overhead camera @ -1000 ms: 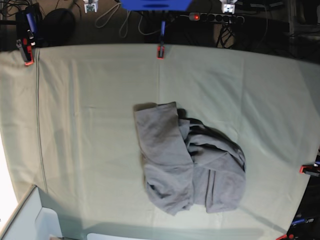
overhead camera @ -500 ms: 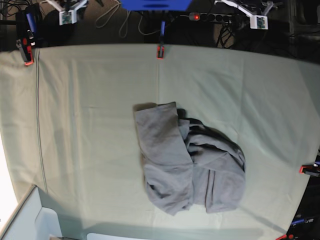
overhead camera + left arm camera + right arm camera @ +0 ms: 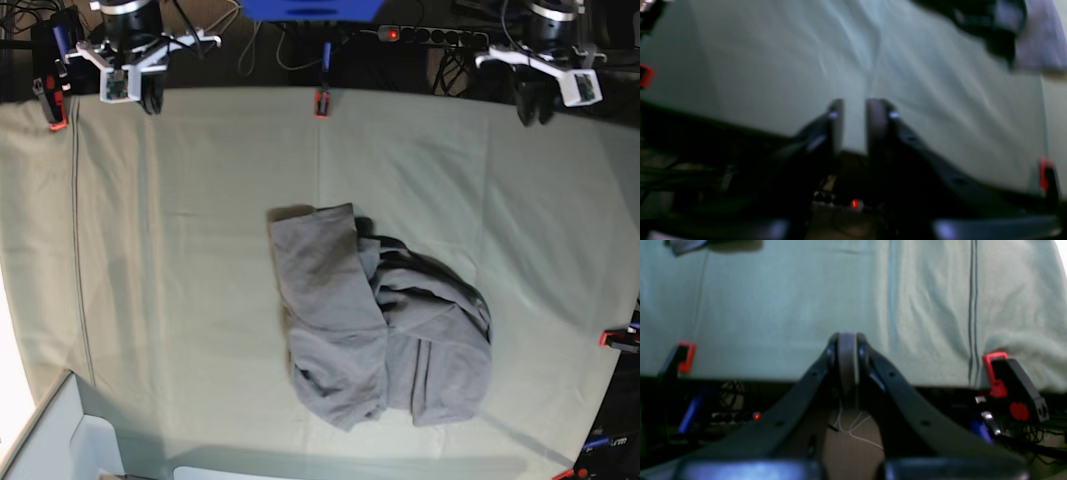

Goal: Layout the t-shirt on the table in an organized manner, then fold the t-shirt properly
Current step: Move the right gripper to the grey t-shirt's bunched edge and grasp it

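Note:
The grey t-shirt (image 3: pixel 380 325) lies crumpled in a heap near the middle of the table (image 3: pixel 200 250), with one smoother part folded over on its left side. My left gripper (image 3: pixel 533 110) hangs over the table's far right edge, well away from the shirt. In the blurred left wrist view its fingers (image 3: pixel 877 123) stand slightly apart with nothing between them, so the left gripper (image 3: pixel 853 125) is open. My right gripper (image 3: pixel 150 98) is at the far left edge. It is shut and empty in the right wrist view (image 3: pixel 847 353). Each wrist view catches only a corner of the t-shirt (image 3: pixel 1040 43) (image 3: pixel 683 245).
Red-orange clamps (image 3: pixel 321 103) (image 3: pixel 55 110) (image 3: pixel 615 340) pin the pale green cloth at the table's edges. A power strip (image 3: pixel 430 36) and cables lie behind the far edge. A white box (image 3: pixel 60 440) sits at the near left corner.
Both arms have come up into the base view at the far edge. The left gripper's jaws have parted. The t-shirt has not moved.

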Tool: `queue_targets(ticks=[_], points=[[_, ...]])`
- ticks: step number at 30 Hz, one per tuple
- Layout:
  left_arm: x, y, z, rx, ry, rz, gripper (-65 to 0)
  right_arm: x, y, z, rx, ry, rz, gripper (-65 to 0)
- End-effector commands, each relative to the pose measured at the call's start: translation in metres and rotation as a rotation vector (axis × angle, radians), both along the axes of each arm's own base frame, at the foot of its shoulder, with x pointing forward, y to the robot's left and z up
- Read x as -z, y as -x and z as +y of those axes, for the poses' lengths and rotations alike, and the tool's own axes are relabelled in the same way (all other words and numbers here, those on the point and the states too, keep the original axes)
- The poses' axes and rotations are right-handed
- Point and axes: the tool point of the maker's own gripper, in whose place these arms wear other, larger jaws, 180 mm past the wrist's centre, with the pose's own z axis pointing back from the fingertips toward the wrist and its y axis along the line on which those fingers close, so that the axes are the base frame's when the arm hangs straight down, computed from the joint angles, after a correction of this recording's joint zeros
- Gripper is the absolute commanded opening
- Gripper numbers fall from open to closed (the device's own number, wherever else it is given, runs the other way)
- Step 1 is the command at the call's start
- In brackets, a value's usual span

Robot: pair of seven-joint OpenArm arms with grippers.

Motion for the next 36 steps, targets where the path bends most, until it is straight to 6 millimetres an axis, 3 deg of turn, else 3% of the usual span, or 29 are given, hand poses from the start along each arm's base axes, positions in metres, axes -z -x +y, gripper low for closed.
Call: queue_targets(ticks=[1, 4, 10, 13, 20, 25, 27, 31, 36], points=[[-0.012, -0.009, -0.003, 0.014, -0.001, -0.051, -44.3, -0.009, -0.004, 0.0, -0.002, 0.002, -0.035, -65.0], [-0.018, -0.022, -0.004, 0.018, 0.0, -0.089, -37.9, -0.011, -0.015, 0.006, 0.004, -0.018, -0.061, -62.1], [-0.02, -0.049, -0.011, 0.032, 0.014, -0.145, -31.6, -0.002, -0.03, 0.023, -0.029, -0.053, 0.002, -41.5], [-0.011, -0.066, -0.018, 0.05, 0.035, -0.141, -31.3, -0.003, -0.035, 0.024, -0.024, -0.057, 0.0, -35.5], [-0.003, -0.138, -0.021, 0.023, 0.093, -0.123, -31.3, -0.006, -0.041, 0.023, -0.029, -0.052, -0.018, -39.2], [-0.009, -0.172, -0.024, 0.031, 0.114, -0.115, -31.3, -0.009, -0.05, 0.024, -0.031, -0.054, -0.038, -38.7], [-0.007, -0.176, -0.025, 0.036, 0.119, -0.095, -31.3, -0.013, -0.061, 0.027, -0.036, -0.057, -0.065, -37.5], [0.002, -0.166, -0.019, 0.035, 0.1, -0.047, -31.3, -0.031, -0.091, 0.055, -0.119, -0.093, -0.151, -33.1], [0.016, -0.135, 0.018, -0.024, 0.047, 0.011, -31.3, -0.04, -0.12, 0.103, -0.251, -0.142, -0.215, -29.3]])
